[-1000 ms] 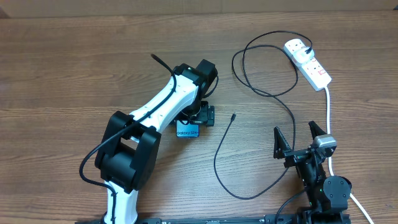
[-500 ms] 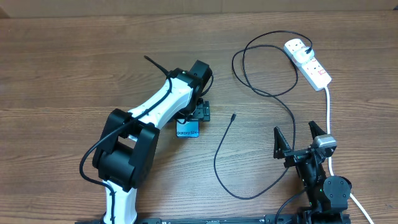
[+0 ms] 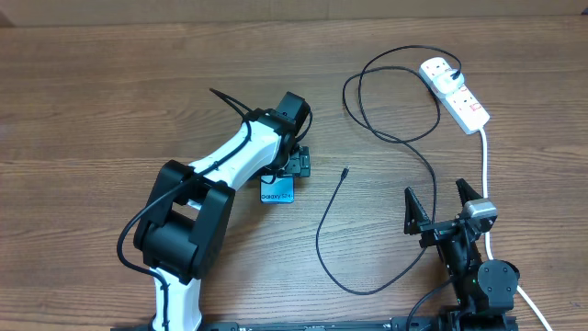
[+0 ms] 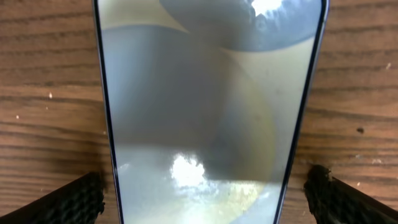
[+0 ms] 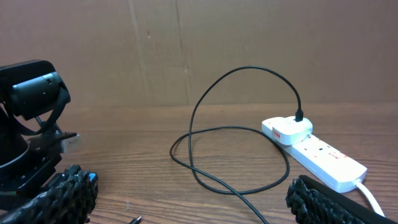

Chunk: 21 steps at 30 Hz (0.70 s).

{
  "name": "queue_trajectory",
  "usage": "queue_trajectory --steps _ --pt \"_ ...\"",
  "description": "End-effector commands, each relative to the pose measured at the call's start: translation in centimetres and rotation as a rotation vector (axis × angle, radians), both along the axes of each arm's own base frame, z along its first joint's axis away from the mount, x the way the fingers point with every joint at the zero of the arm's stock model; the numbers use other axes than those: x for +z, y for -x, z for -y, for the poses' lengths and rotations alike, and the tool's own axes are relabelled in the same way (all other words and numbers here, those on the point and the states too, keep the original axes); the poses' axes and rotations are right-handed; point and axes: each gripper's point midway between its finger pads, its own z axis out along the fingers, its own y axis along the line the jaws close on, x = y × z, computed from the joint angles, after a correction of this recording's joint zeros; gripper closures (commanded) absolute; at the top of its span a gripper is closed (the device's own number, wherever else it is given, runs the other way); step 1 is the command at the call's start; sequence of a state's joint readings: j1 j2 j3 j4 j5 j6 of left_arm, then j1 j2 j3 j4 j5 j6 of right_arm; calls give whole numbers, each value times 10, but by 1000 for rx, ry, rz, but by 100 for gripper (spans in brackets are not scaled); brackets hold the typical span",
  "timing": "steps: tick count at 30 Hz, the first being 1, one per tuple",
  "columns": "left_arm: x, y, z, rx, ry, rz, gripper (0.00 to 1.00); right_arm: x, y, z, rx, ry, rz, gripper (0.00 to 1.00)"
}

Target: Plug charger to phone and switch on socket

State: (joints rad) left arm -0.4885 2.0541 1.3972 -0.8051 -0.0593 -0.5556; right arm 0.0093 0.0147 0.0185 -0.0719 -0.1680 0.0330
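The wooden table (image 3: 92, 92) carries three items. The phone (image 3: 277, 191) lies flat near the centre. The socket (image 3: 456, 94) lies near the far right corner, its white lead (image 3: 485, 156) running toward the near edge. The charger (image 3: 326, 230) loops from the socket to mid-table, and its connector tip (image 3: 344, 172) lies apart from the phone.

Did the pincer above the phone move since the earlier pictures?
Yes. In the overhead view the left pincer has slid slightly away from the robot, measured against the phone, which stays put.
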Motion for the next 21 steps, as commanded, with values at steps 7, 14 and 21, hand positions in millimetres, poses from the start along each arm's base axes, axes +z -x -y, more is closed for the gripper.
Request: queue_trajectory --steps 7,14,21 --pt "-15 10 -19 46 -14 -23 4 -2 0 -1 2 1 4 0" --pt "-15 8 -21 37 -27 -9 7 -2 0 -1 2 1 4 0" --pt "-15 7 -22 39 -31 -3 18 -2 0 -1 3 1 4 0"
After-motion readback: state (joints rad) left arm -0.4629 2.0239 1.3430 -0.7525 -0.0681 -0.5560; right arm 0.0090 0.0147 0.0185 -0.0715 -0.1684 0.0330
